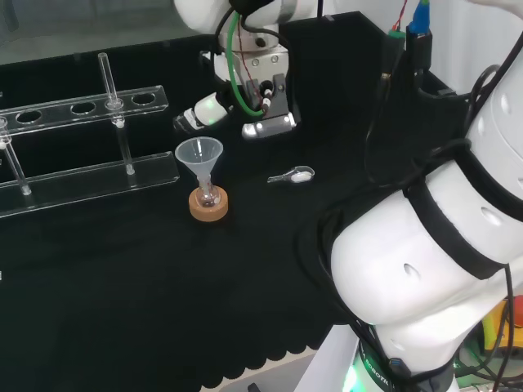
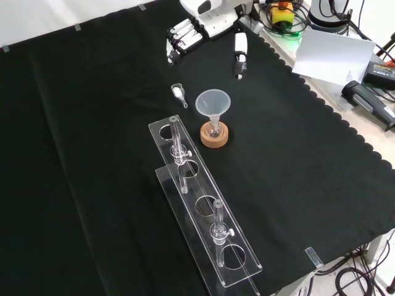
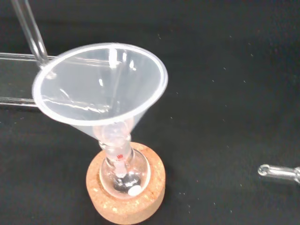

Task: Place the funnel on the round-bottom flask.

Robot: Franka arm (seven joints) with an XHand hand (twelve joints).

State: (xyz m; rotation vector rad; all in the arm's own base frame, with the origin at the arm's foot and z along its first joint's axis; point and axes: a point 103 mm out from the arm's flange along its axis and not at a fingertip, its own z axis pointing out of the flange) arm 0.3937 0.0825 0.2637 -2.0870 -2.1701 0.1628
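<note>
Closest to the wrist camera, the funnel [image 3: 101, 89] sits with its stem down the neck of the flask [image 3: 123, 176], which rests on a cork ring [image 3: 125, 201]. From the hand [image 2: 185, 36], which hangs released with straight fingers holding nothing near the tabletop's far edge in the front view, the funnel stands toward the middle of the tabletop, stem roughly upright, slightly tilted. Clear plastic cone, clear glass bulb. By my reading the placement is done. A small glass spoon [image 2: 179, 92] lies between them, beside a clear rack [image 2: 203, 216].
</note>
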